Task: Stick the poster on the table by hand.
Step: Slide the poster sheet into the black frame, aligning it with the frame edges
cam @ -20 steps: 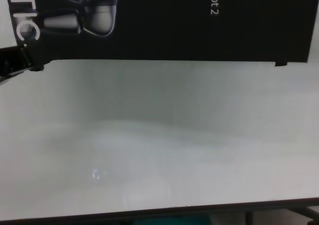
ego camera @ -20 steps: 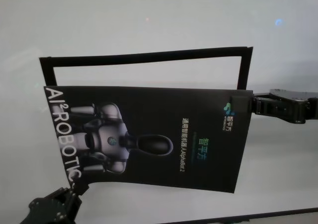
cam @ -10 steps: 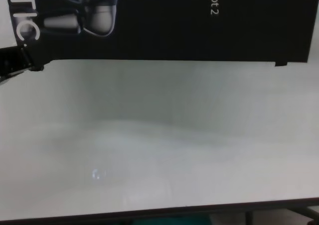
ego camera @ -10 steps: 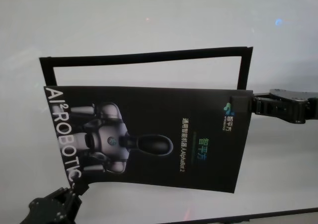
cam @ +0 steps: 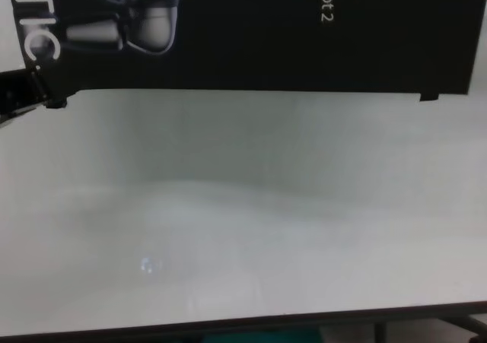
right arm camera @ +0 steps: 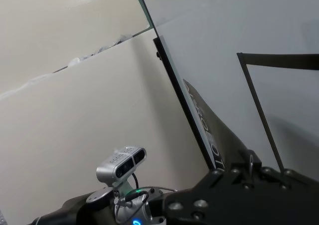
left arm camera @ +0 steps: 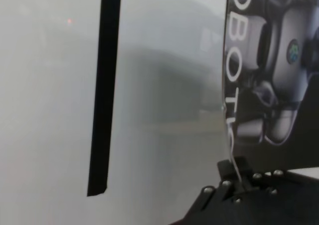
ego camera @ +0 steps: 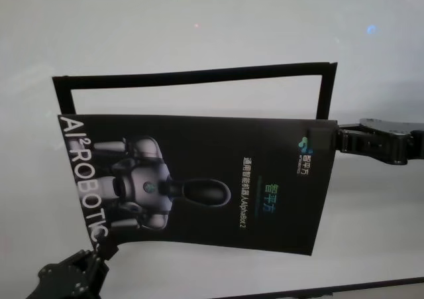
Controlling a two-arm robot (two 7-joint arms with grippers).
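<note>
Fingers [ego camera: 317, 140] of both grippers pinching glossy black poster [ego camera: 199, 179], white lettering, grey robot image

Head cam high, chest cam low; shared: poster [ego camera: 199, 179] bottom edge.

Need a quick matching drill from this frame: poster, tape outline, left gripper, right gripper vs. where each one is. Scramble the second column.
Things:
1. poster
2. tape outline
3. left gripper
4. right gripper

Places:
A. clamped on the poster's near left corner
B. stuck flat on the table, partly covered by the poster
C. clamped on the poster's far right corner
D. held between both grippers, above the table

Pairs: 1-D, 2-B, 3-A, 4-C
</note>
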